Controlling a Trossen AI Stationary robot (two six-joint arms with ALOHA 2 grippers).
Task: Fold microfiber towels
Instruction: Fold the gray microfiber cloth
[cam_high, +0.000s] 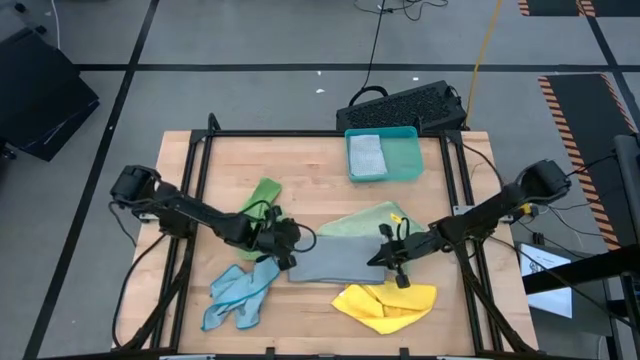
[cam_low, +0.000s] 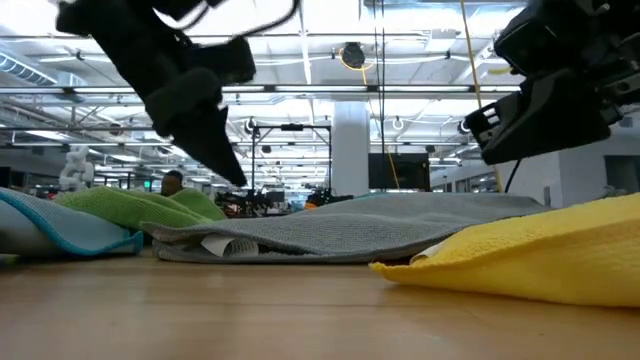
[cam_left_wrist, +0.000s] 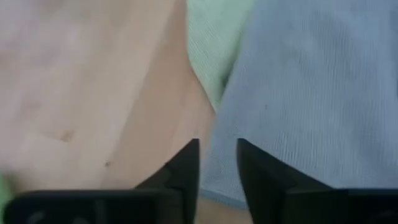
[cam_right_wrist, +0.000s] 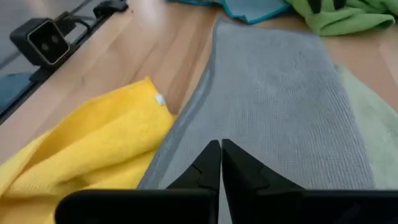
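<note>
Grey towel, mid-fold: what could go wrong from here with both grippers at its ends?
The left gripper is open at the grey towel edge, so the fold may slump or spring back. The right gripper is shut just above the other end and could drag it on retreat. The yellow towel and pale green towel touch the grey one and could shift.

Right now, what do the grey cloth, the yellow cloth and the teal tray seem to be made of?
The grey cloth looks like soft microfiber: a fine ribbed weave, matte, lying limp and flat. The yellow cloth seems to be the same kind of fabric, matte, bunched in soft folds. The teal tray appears to be rigid plastic, with straight walls and a smooth surface, though its finish is hard to judge from above.
</note>
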